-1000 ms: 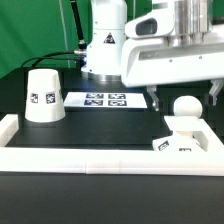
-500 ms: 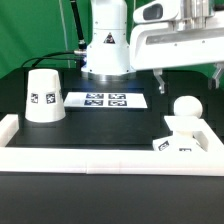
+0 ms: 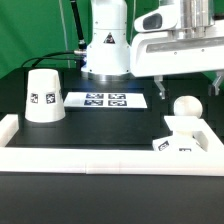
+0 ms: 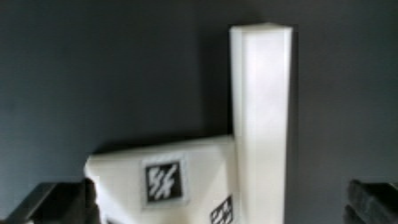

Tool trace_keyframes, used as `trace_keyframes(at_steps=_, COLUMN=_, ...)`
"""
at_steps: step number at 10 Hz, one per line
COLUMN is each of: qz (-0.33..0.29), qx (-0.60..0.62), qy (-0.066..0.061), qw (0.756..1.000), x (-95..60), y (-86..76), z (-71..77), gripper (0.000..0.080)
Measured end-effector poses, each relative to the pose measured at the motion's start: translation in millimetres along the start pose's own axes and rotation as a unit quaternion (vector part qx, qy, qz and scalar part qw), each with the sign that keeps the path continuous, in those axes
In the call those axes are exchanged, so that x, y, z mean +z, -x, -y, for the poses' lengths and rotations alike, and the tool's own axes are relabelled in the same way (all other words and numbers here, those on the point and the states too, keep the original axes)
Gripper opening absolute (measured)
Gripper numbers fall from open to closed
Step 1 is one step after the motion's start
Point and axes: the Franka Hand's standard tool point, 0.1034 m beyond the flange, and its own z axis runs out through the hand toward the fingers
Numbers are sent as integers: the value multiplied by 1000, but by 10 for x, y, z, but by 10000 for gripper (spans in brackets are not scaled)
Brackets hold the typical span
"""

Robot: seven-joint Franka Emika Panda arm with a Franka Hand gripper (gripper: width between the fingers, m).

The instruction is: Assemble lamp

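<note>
The lamp base (image 3: 186,141) lies flat at the exterior view's right, against the white wall. The round-topped bulb (image 3: 186,107) stands upright on it. The tapered shade (image 3: 42,95) stands mouth-down at the left, far from my gripper. My gripper (image 3: 188,86) hangs open and empty just behind the bulb, on my side of it, touching nothing. In the wrist view the tagged base (image 4: 164,178) lies between my dark fingertips (image 4: 50,200), with the gripper (image 4: 214,205) open over it.
The marker board (image 3: 105,100) lies behind the middle of the table. A low white wall (image 3: 100,157) runs along the front and up the left side; it shows as a long bar (image 4: 263,110) in the wrist view. The robot's pedestal (image 3: 105,55) stands at the back.
My gripper has risen a little and shifted slightly to the exterior view's right, staying open. The bulb, base and shade have not moved.
</note>
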Motion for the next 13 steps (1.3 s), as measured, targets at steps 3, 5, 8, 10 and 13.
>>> trace_keyframes(at_steps=3, qz=4, qx=-9, qy=2, qw=1000, x=116, y=242, z=86, gripper=698)
trace_keyframes(at_steps=5, qz=11, qx=-9, qy=3, qw=1000, x=117, y=251, z=79, gripper=698)
trace_keyframes(at_steps=8, qz=93, qx=-3, qy=12, qw=996, x=110, y=289, z=28, gripper=698)
trace_keyframes(at_steps=10, qz=162, qx=-10, qy=19, qw=987, x=138, y=417, z=22, gripper=698)
trace_keyframes(at_steps=13, qz=240, qx=-2, qy=27, qw=970, x=149, y=439, z=0, gripper=698)
